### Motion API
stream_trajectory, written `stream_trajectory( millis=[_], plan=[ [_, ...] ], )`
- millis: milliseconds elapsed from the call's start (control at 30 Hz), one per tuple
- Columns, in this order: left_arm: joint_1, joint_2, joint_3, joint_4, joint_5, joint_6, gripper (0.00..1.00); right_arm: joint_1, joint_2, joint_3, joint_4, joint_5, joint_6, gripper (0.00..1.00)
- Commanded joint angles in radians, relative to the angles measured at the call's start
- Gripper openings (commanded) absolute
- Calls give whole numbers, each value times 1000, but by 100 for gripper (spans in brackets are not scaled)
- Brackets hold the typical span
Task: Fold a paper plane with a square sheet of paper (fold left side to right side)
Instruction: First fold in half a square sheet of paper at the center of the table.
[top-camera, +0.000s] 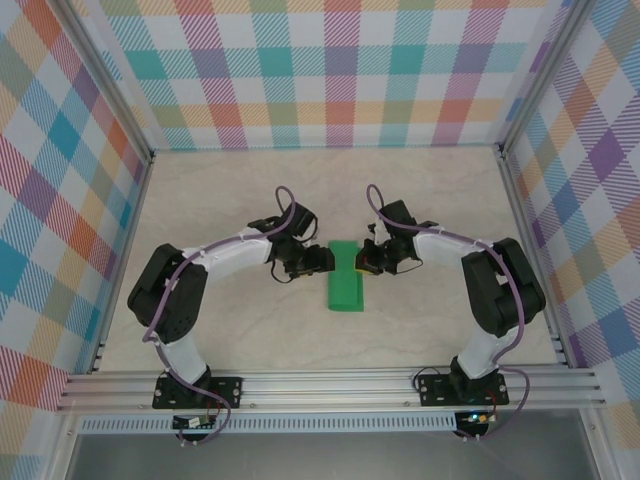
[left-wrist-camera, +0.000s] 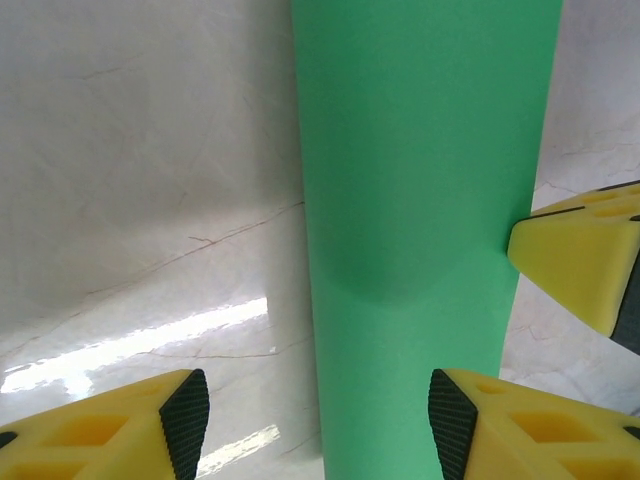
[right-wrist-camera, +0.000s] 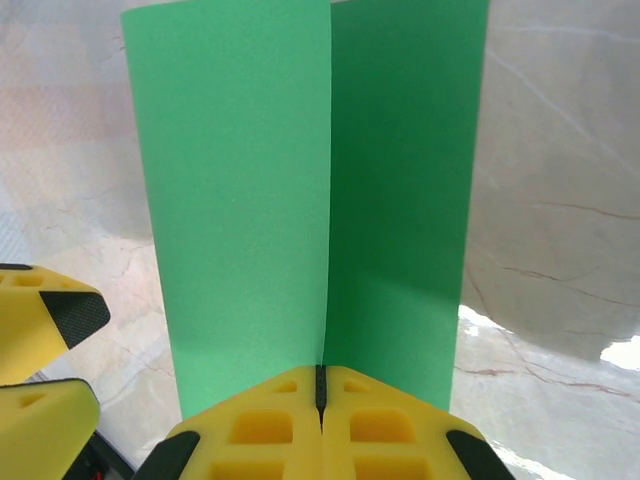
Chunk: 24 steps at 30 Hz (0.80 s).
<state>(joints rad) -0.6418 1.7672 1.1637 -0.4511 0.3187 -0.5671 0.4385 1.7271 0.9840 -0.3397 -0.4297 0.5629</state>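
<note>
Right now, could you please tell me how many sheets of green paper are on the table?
1. The green paper lies folded in the middle of the table, one edge pinched by the right fingers.

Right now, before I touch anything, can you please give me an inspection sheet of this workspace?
Surface: table, pale with a marble look and glossy reflections.
Job's things: green paper, folded to a narrow strip, lying between the grippers.
Clutter: nothing seen.
Grippers: left gripper open, astride the paper; right gripper shut on the paper's edge.
Cables: purple cable along each arm, off the paper.
Surroundings: checked walls, metal frame.
</note>
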Motion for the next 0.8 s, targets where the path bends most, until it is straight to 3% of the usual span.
stream_trajectory(
  millis=[0, 600, 767],
  plan=[
    [-21, 38, 39, -45, -46, -68, 63, -3, -20, 24, -41, 20, -25, 0],
    [-65, 156, 142, -78, -78, -148, 55, -4, -7, 27, -62, 54, -41, 0],
    [-68, 172, 150, -80, -80, -156, 53, -4, 1, 27, -62, 55, -41, 6]
  ],
)
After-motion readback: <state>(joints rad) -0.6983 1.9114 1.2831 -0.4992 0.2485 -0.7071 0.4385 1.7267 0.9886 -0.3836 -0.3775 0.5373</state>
